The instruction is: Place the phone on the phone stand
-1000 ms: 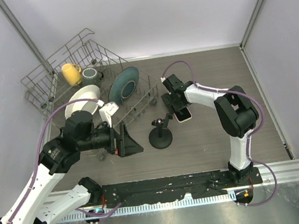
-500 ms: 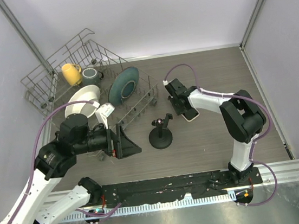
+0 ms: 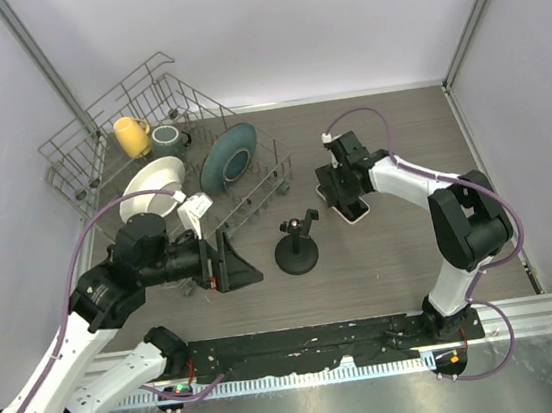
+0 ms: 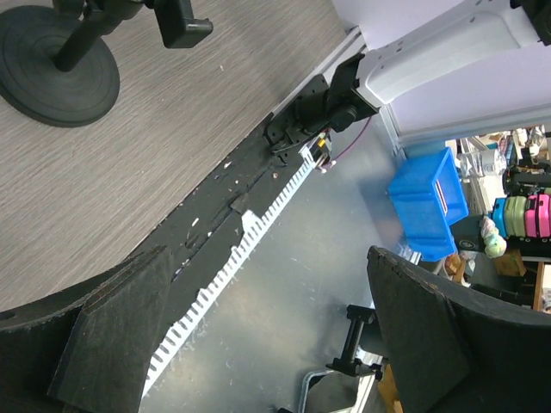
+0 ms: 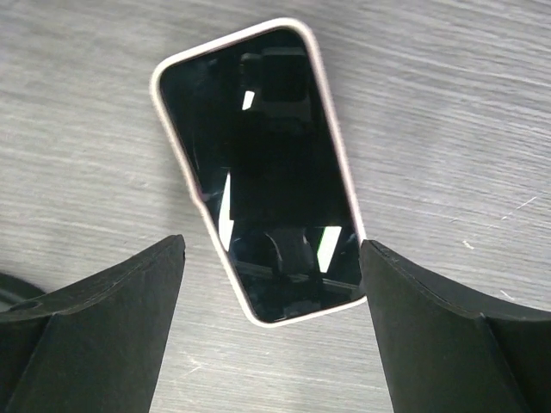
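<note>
You are holding your right gripper point(image 5: 271, 249) just above the phone point(image 5: 258, 172), which is lying flat and screen-up near the middle of the tabletop, a little toward the right edge, and the two fingers are standing spread wide to either side of one end without pinching it. The phone stand point(image 3: 296, 249) is standing upright near the phone, on the side toward the left edge and slightly closer to the near edge. Your left gripper point(image 3: 232, 260) is hanging with its fingers gaping apart, holding nothing, beside the stand and by the dish rack point(image 3: 96, 138).
</note>
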